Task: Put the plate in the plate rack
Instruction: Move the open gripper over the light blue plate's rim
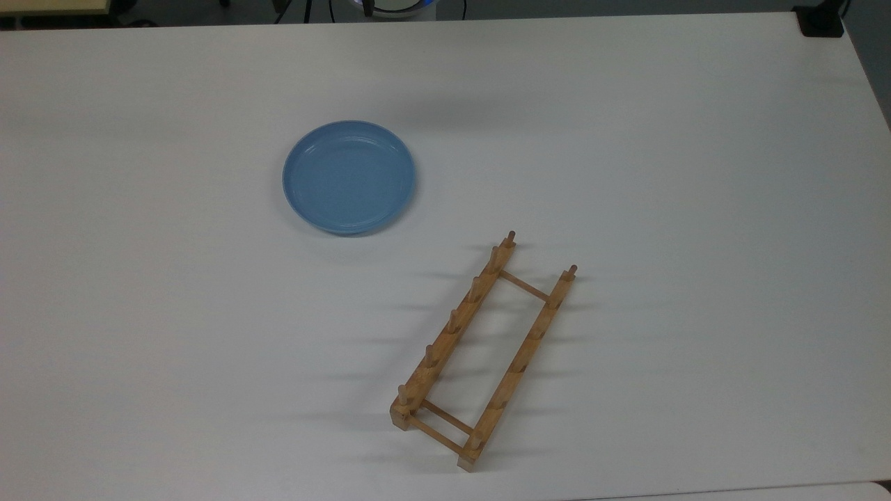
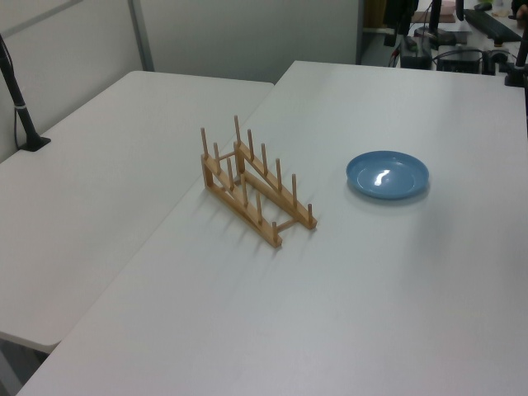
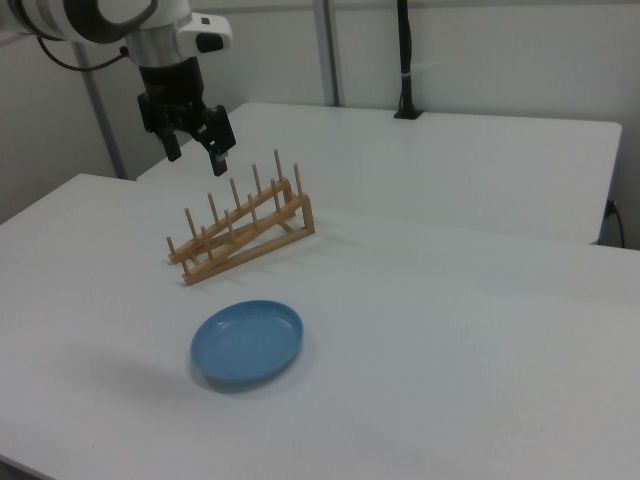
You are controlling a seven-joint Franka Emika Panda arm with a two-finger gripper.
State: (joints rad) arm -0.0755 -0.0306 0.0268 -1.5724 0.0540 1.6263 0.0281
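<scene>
Lying flat and right way up on the white table point(image 1: 661, 139), the plate point(image 1: 349, 177) is item one: light blue, glossy, raised rim, unheld and touching nothing but the tabletop. Item two, the rack point(image 1: 482, 351): light-brown wood, two parallel rails with short upright pegs, joined by thin crossbars, all slots vacant. In the top view the rack sits toward the lower right of the plate, set on a diagonal, with a clear strip of bare table between them; in the left view the plate point(image 2: 387, 175) is to the right of the rack point(image 2: 253, 187), apart from it; in the right view the plate point(image 3: 247, 343) lies nearer the camera than the rack point(image 3: 243, 231). Item three, the gripper point(image 3: 193, 148): seen in the right view hanging in the air at the upper left, its black fingers spread with a gap between them, grasping nothing, well above the table and well apart from the plate. Status of task, as judged: not begun in any visible result. Nothing is done yet; all steps are left, namely reaching the plate, gripping it by the rim, lifting and tipping it on edge, and setting it down between two pairs of pegs. The low rim lying close to the table looks like the awkward part of the pick.
</scene>
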